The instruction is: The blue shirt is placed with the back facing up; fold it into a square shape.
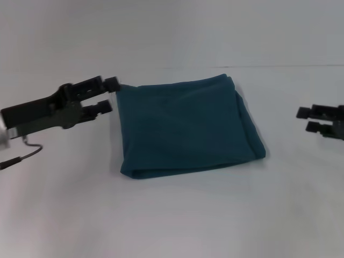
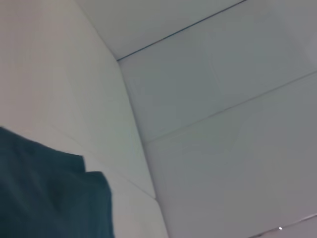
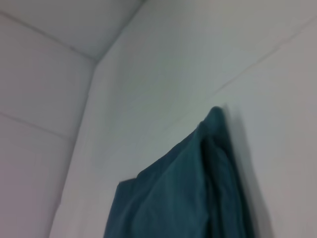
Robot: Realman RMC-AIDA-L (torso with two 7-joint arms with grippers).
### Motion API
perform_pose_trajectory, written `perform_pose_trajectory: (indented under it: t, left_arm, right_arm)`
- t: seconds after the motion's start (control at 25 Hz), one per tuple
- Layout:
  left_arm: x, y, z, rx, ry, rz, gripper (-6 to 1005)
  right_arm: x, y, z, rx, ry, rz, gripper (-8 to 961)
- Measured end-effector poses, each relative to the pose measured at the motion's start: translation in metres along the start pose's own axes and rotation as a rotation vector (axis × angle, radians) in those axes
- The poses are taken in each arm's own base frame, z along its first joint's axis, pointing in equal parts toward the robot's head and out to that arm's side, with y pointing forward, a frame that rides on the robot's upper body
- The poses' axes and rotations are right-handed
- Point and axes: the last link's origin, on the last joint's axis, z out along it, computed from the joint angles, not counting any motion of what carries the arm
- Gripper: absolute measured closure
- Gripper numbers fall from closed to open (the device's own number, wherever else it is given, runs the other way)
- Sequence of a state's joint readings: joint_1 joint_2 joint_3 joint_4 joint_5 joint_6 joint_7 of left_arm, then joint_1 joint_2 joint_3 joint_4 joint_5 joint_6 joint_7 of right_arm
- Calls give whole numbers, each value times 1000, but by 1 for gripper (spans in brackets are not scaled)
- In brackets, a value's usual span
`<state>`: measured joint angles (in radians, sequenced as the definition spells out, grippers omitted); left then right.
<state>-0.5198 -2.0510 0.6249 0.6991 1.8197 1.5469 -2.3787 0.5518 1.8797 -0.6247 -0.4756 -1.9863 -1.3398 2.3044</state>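
1. The blue shirt lies folded into a rough square on the white counter, near the middle of the head view, with layered edges showing along its near side and its right side
2. The left tool sits just beside the shirt's far left corner; its upper finger reaches right up to that corner, though contact cannot be confirmed
3. The left tool's two fingers stand apart with a clear gap between them, and no cloth is visible in that gap
4. The right tool hangs at the right edge of the head view, well apart from the shirt's right side, with bare counter between them
5. The right tool's two fingers are parted by a narrow gap and hold nothing
6. In the left wrist view a corner of the shirt shows against the counter, with a small step in the folded edge
7. In the right wrist view the shirt appears as stacked folds ending in a rounded corner on the counter
8. No containers appear in any view
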Motion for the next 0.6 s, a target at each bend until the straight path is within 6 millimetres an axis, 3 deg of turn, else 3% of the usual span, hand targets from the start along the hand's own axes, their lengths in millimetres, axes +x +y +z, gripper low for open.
perform_pose_trajectory:
  t: [0.16, 0.36, 0.52, 0.6]
  left_arm:
    - [-2, -9, -18, 40, 27, -3, 138]
    - [-1, -12, -21, 63, 36, 22, 140]
    - [1, -12, -20, 68, 42, 42, 140]
    - [1, -12, -20, 72, 45, 48, 140]
  right_arm:
    - [-20, 23, 20, 25, 76, -50, 265]
    - [-41, 53, 53, 104, 162, -115, 265]
    - [-47, 78, 82, 175, 217, -167, 266]
    - [-46, 79, 87, 198, 224, -176, 266]
